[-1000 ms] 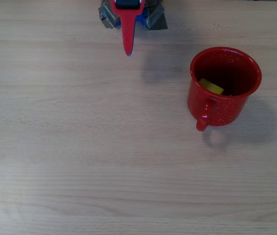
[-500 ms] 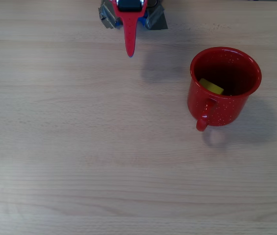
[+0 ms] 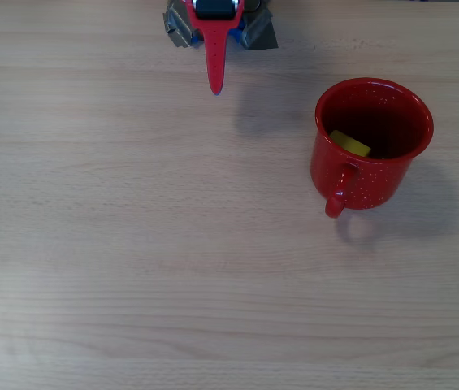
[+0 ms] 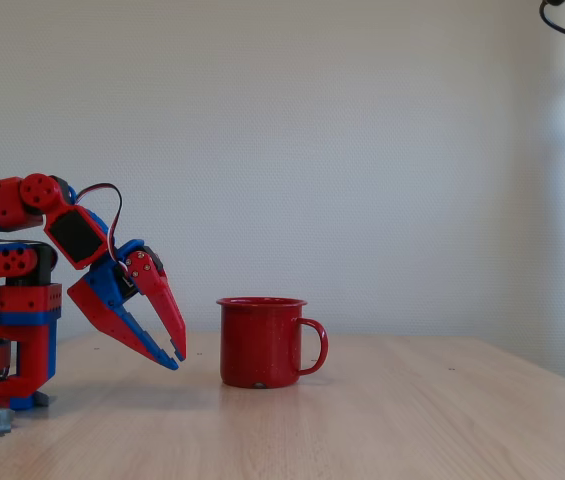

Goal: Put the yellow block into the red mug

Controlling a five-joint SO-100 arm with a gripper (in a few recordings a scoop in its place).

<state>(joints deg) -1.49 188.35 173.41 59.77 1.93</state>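
1. In the overhead view the red mug (image 3: 373, 142) stands upright on the wooden table (image 3: 148, 268), at about 2 o'clock from the middle of the picture, its loop handle pointing toward 7 o'clock.
2. The yellow block (image 3: 349, 144) lies inside the mug, low against the wall on the 9 o'clock side of the dark interior — only a slanted yellow face of it shows, the rest hidden by the rim.
3. The gripper (image 3: 214, 88) sits at roughly 12 o'clock in the overhead view, its red finger a narrow wedge pointing toward 6 o'clock, with a sliver of blue just beside its tip. It is well apart from the mug, which lies toward 4 o'clock of it.
4. In the fixed view the gripper (image 4: 176, 355) hangs above the table, clear of the surface, its tips aimed down toward 5 o'clock. The red finger and the blue finger stand a narrow gap apart at the tips — nothing is between them, and the claw has hold of nothing.
5. In that same view the mug (image 4: 260, 342) stands at 3 o'clock of the fingertips, near but not touching, handle toward 3 o'clock.
6. The red and blue arm (image 4: 22, 262) is folded at the 9 o'clock edge of the fixed view.
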